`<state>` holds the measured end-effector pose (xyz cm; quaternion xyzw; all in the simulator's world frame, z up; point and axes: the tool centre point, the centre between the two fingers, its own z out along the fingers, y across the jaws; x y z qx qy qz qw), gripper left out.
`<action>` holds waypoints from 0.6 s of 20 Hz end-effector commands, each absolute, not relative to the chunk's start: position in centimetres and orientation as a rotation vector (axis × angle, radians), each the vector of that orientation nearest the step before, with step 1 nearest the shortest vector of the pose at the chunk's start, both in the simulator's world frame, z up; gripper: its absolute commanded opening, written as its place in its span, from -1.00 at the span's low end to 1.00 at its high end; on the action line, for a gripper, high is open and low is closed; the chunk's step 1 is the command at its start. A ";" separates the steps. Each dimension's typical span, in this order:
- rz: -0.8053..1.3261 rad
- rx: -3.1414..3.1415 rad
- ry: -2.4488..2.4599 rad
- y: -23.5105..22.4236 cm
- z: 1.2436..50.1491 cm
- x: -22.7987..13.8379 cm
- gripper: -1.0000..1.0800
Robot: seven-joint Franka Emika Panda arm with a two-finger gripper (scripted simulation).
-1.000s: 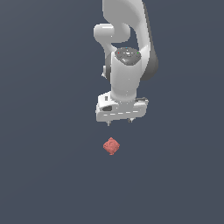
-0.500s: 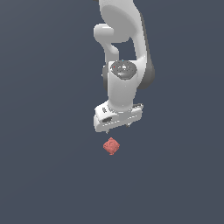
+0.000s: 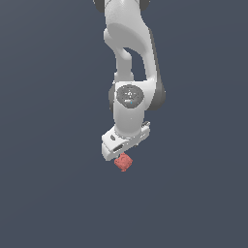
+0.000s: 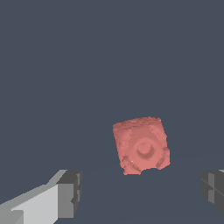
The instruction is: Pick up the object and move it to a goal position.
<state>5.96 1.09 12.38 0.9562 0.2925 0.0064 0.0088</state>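
Red-pink and rough, the object (image 4: 141, 145) lay between the open end effector's (image 4: 142, 194) spread fingers (image 4: 70, 194), untouched.

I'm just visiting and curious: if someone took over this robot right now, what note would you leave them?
Gripper: open, holding nothing, fingers spread wide, low over the object.
Object: small red-pink lump on the dark floor, seen between the fingers in the wrist view, not touched.
Done: the approach above the object.
Left: lower around it, close, lift, carry to the goal. No goal marker is visible.
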 end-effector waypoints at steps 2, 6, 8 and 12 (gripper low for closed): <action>0.012 2.956 1.028 0.6 11.2 6.5 0.92; 0.006 2.926 1.123 0.2 10.2 6.9 0.92; 0.004 2.914 1.160 0.0 9.8 7.1 0.92; 0.001 2.897 1.211 -0.2 9.3 7.3 0.92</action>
